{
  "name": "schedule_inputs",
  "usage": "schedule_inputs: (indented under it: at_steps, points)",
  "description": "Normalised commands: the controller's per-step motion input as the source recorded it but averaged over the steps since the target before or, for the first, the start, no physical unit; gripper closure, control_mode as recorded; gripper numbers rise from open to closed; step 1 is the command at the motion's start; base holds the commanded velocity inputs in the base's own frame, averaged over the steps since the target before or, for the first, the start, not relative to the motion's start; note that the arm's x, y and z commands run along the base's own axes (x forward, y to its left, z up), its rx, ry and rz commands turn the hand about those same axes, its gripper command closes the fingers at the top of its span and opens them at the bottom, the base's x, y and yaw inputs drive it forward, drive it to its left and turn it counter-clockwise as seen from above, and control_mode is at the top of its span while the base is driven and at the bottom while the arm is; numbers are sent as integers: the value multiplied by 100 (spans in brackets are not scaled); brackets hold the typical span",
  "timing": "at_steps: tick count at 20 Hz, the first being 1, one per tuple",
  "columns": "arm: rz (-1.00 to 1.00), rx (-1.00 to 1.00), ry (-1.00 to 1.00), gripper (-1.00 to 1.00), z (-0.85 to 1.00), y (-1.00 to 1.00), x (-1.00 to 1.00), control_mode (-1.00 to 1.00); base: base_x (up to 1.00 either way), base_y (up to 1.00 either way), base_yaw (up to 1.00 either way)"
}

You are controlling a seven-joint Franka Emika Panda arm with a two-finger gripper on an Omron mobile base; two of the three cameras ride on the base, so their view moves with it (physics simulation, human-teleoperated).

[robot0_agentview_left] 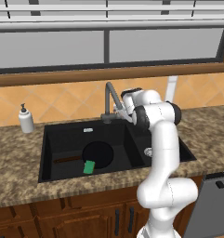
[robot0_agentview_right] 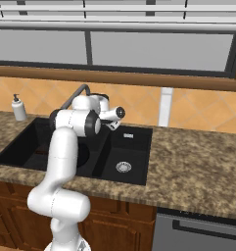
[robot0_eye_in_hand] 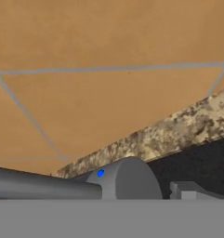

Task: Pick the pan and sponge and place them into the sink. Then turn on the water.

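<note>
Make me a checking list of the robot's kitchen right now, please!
Surface: speckled granite counter.
Job's things: pan and sponge lie in the sink's larger basin, sponge on the pan's front edge; no water runs from the faucet.
Clutter: soap dispenser left of the sink.
Hand: hand open, empty, at the faucet's base.
Cables: nothing seen.
Surroundings: orange tiled wall, window, wooden cabinets.

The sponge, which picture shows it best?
The left base view: the green sponge lies in plain sight in the sink's big basin, against the pan. In the right base view the robot's arm covers that spot. The hand view faces the tiled wall and faucet base.
</note>
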Motion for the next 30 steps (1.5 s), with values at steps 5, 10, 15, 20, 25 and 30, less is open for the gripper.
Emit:
schedule_inputs:
  at_steps: [5,10,15,20,25,30]
  points:
    - [0,0,0,100,-11,0,22,-100,0,0,0]
    - [0,0,0,100,-2,0,2,-100,0,0,0]
    - [0,5,0,100,-13,0,8,-100,0,0,0]
    - [-2,20,-1,100,-12,-3,12,-100,0,0,0]
    - [-1,30,0,100,-13,-5,5,-100,0,0,0]
    - [0,34,1,100,-13,-13,0,-100,0,0,0]
